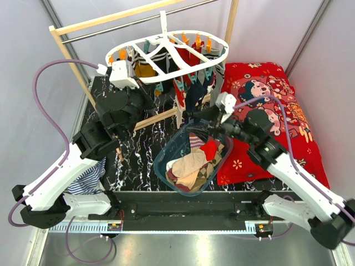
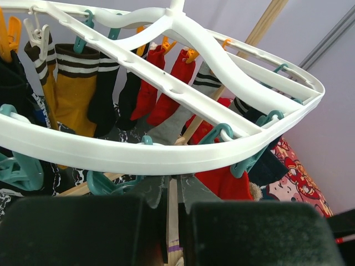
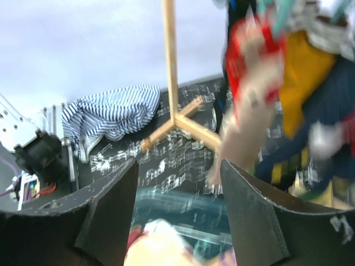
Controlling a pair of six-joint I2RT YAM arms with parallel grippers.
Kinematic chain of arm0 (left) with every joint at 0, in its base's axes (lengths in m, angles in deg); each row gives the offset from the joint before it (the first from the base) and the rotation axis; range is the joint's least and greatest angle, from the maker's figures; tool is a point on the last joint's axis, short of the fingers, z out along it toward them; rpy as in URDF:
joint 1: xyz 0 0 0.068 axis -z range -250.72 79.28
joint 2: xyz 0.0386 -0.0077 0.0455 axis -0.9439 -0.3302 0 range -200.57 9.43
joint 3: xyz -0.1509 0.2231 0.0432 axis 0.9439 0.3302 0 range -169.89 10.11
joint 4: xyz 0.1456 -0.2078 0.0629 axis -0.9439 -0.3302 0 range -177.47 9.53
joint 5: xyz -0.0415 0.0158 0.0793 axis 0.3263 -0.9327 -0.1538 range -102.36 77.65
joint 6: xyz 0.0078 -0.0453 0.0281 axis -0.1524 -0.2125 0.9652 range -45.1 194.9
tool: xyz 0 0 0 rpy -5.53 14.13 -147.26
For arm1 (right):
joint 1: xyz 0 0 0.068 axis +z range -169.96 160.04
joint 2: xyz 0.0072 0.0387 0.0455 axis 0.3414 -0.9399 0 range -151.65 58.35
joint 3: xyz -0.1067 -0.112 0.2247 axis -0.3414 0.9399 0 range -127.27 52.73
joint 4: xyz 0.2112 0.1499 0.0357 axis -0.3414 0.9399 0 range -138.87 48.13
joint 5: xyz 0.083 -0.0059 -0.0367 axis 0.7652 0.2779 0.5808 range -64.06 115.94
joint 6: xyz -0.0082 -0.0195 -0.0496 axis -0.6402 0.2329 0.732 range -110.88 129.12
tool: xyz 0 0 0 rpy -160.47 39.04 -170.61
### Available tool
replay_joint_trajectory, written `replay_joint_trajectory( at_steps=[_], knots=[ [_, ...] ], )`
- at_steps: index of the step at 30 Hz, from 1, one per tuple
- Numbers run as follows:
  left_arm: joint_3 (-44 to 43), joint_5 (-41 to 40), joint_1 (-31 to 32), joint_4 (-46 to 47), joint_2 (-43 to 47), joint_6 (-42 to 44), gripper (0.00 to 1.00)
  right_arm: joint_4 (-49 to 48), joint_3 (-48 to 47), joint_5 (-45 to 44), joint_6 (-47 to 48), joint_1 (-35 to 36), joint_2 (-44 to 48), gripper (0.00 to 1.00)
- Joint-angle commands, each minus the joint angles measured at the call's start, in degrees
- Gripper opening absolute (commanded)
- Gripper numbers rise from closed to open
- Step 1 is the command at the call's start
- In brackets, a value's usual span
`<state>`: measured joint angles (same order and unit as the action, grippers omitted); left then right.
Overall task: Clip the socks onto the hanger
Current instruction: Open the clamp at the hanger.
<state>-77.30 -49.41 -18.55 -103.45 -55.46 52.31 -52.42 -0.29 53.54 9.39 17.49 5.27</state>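
The white oval hanger (image 1: pixel 166 52) hangs from the rod with several socks (image 1: pixel 191 91) clipped under it. Its rim fills the left wrist view (image 2: pixel 166 158), with mustard, red, black and grey socks (image 2: pixel 77 97) hanging behind. My left gripper (image 1: pixel 136 75) is at the hanger's near-left rim. Its fingers (image 2: pixel 197 191) stand almost together just under the rim (image 2: pixel 173 185), with nothing seen between them. My right gripper (image 1: pixel 201 115) is open and empty (image 3: pixel 178 166) above the tub's far end. Loose socks (image 1: pixel 194 163) lie in the tub.
The clear bluish tub (image 1: pixel 163 166) sits centre front. The red cartoon cushion (image 1: pixel 266 88) lies to the right. The blue-white striped cloth (image 1: pixel 89 177) lies at the left. The wooden rack's foot (image 1: pixel 166 113) crosses the black mat under the hanger.
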Motion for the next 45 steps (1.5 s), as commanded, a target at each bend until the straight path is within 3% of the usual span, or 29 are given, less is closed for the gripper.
replay_joint_trajectory(
  at_steps=[1, 8, 33, 36, 42, 45],
  knots=[
    [-2.23, 1.46, 0.31, 0.22, 0.28, -0.88, 0.01, -16.47, -6.65, 9.75, 3.15, 0.25, -8.5, 0.69],
    [-1.36, 0.32, 0.31, 1.62, 1.25, -2.28, 0.01, -25.97, -15.79, 14.68, 2.89, 0.52, -17.66, 0.69],
    [0.93, 5.33, 0.4, 3.73, 0.9, -6.41, 0.01, -26.68, -32.41, 17.66, 2.37, 0.52, -36.12, 0.61],
    [0.58, 5.5, 0.31, 3.65, 0.98, -6.41, 0.01, -26.95, -32.94, 18.63, 1.57, 0.52, -36.3, 0.54],
    [0.23, 5.33, 0.31, 3.12, 0.99, -6.15, 0.01, -25.72, -32.5, 19.08, 1.13, 0.52, -34.9, 0.3],
    [0.23, 4.81, 0.31, 3.12, 1.33, -5.98, 0.09, -24.93, -32.33, 19.25, 0.61, 0.52, -34.37, 0.17]
  ],
)
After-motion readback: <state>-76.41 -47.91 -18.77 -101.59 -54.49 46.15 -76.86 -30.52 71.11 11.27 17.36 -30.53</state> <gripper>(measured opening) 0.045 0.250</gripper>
